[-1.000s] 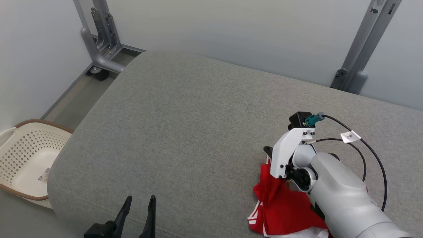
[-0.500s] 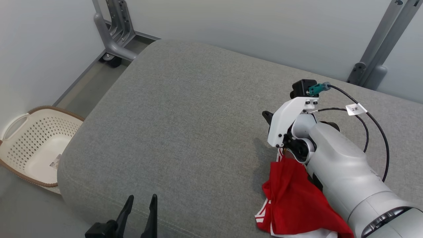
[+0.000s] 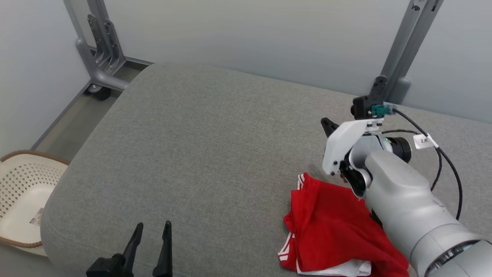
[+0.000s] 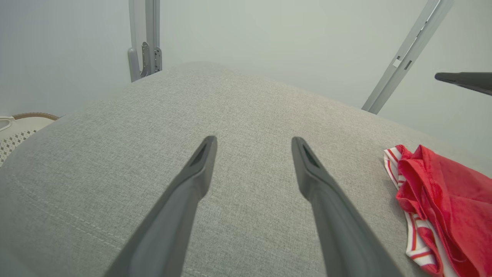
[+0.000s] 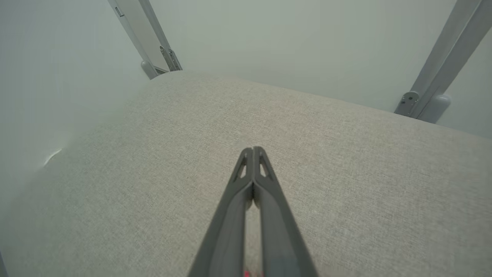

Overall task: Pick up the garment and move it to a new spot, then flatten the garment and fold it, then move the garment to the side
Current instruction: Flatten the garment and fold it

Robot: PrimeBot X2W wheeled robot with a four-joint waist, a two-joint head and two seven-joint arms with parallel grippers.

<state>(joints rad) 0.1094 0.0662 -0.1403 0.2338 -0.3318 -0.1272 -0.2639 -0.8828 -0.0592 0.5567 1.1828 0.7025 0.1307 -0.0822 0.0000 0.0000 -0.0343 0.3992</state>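
Crumpled red, white-striped garment (image 3: 330, 227) lies at 6 o'clock from the nearer, closed right pincer (image 3: 326, 125), and at 3 o'clock from the spread-open left pincer (image 3: 152, 227).

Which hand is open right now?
The left hand: its fingers stand wide apart, while those of the right hand are pressed together.

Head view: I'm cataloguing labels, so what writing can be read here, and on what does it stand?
"2" followed by a blurred mark: on the white tag on the black cable.
Sticker inside the basket: too small to read.
No other writing is visible.
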